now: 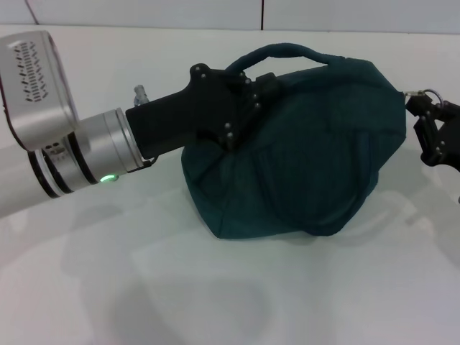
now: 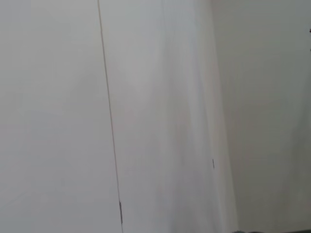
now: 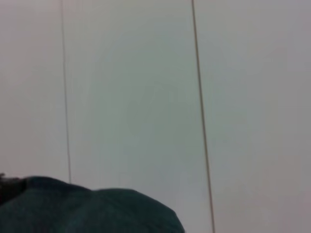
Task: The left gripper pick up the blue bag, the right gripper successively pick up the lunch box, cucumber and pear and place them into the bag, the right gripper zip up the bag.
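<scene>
The blue bag (image 1: 316, 158) lies bulging on the white table (image 1: 144, 287), tipped toward its right, with one loop handle (image 1: 280, 52) arching over its top. My left gripper (image 1: 257, 90) is shut on the fabric at the bag's upper left, beside that handle. My right gripper (image 1: 425, 118) sits at the bag's far right end, just under the zip's ring pull (image 1: 430, 93). The right wrist view catches only a strip of the bag (image 3: 92, 211). The lunch box, cucumber and pear are out of view.
A white wall (image 1: 144, 13) with thin seams rises behind the table. The left wrist view shows only that wall (image 2: 155, 116). Bare tabletop extends in front of the bag and to its left.
</scene>
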You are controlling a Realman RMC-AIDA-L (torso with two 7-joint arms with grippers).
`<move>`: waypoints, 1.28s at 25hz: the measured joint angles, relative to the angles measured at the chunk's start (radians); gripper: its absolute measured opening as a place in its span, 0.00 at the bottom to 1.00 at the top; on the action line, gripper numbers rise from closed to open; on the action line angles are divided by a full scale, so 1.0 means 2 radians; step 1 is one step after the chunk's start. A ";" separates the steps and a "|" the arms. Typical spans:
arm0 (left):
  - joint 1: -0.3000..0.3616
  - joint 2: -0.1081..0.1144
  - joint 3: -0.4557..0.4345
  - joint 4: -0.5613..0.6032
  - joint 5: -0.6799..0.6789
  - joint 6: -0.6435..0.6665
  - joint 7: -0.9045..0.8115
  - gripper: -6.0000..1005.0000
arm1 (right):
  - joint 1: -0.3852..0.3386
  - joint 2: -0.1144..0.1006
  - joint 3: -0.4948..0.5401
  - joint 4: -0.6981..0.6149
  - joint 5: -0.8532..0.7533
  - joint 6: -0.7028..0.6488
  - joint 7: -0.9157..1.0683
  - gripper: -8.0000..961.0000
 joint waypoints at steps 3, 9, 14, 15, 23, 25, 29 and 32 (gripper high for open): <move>-0.002 0.000 0.000 0.000 0.000 0.001 -0.003 0.10 | -0.001 0.000 0.000 0.000 0.003 0.014 0.002 0.03; -0.002 0.000 -0.007 -0.001 0.000 0.001 -0.004 0.11 | 0.000 -0.001 0.000 -0.002 0.008 0.050 0.003 0.04; -0.002 -0.003 -0.016 -0.002 0.000 0.002 -0.015 0.12 | 0.003 -0.001 -0.002 -0.006 0.008 0.055 0.003 0.05; -0.002 -0.005 -0.020 -0.002 0.000 0.002 -0.016 0.12 | 0.002 -0.001 -0.002 -0.008 0.007 0.054 0.003 0.05; 0.014 -0.011 -0.026 -0.009 -0.011 0.006 -0.011 0.13 | -0.002 -0.004 0.006 -0.005 0.015 0.028 0.020 0.06; 0.021 -0.011 -0.026 -0.014 -0.030 0.011 -0.011 0.13 | -0.003 -0.006 0.012 -0.004 0.016 0.027 0.033 0.17; 0.029 -0.010 -0.027 -0.046 -0.084 0.047 -0.010 0.14 | -0.009 -0.016 0.011 -0.004 0.014 0.006 0.056 0.35; 0.041 -0.007 -0.028 -0.056 -0.110 0.085 -0.005 0.28 | -0.014 -0.033 0.008 -0.004 -0.007 -0.038 0.094 0.41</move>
